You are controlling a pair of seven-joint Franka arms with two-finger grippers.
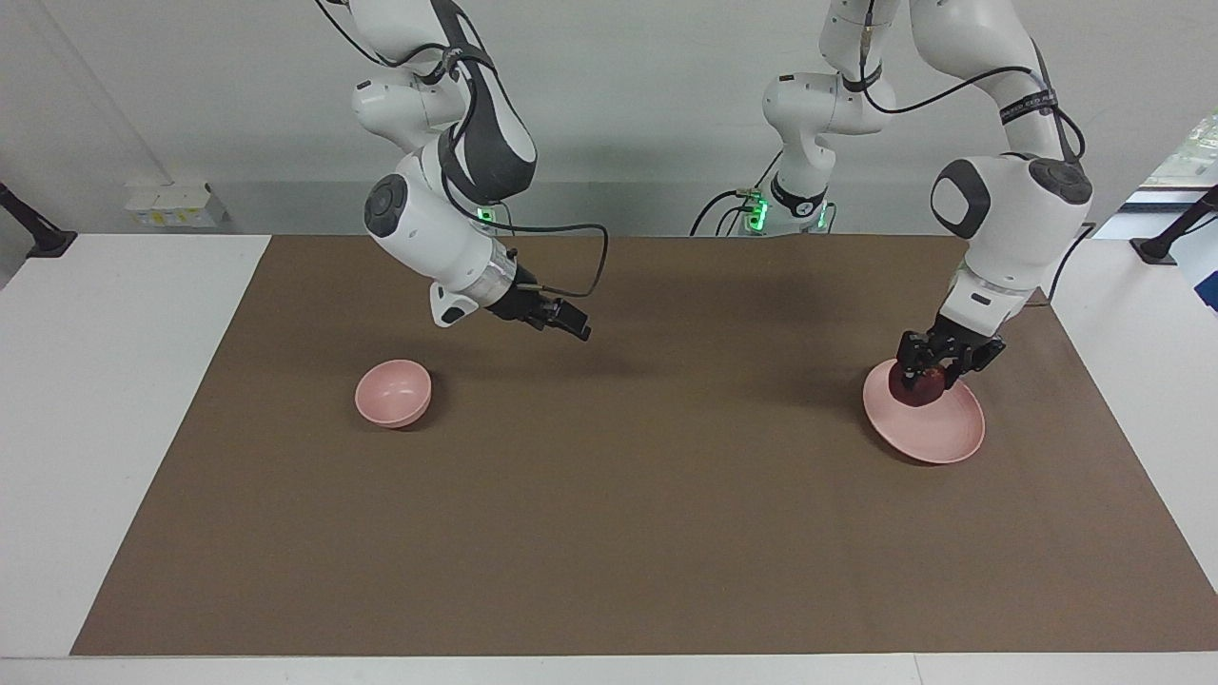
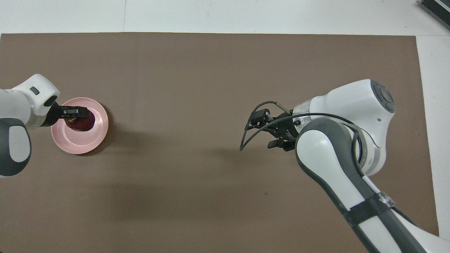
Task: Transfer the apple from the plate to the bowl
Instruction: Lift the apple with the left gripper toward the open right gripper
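The dark red apple (image 1: 918, 388) is held above the pale pink plate (image 1: 937, 433) at the left arm's end of the mat. My left gripper (image 1: 925, 373) is raised above the plate with a finger on each side of the apple, shut on it. In the overhead view the apple (image 2: 83, 123) and the plate (image 2: 79, 142) show under the left gripper (image 2: 78, 113). The small pale pink bowl (image 1: 393, 392) stands at the right arm's end; the right arm hides it in the overhead view. My right gripper (image 1: 569, 322) hangs open over the bare mat, empty, also seen from overhead (image 2: 263, 130).
A brown mat (image 1: 609, 533) covers the table, with white table margins (image 1: 114, 400) at both ends. A black cable (image 2: 246, 135) loops from the right wrist.
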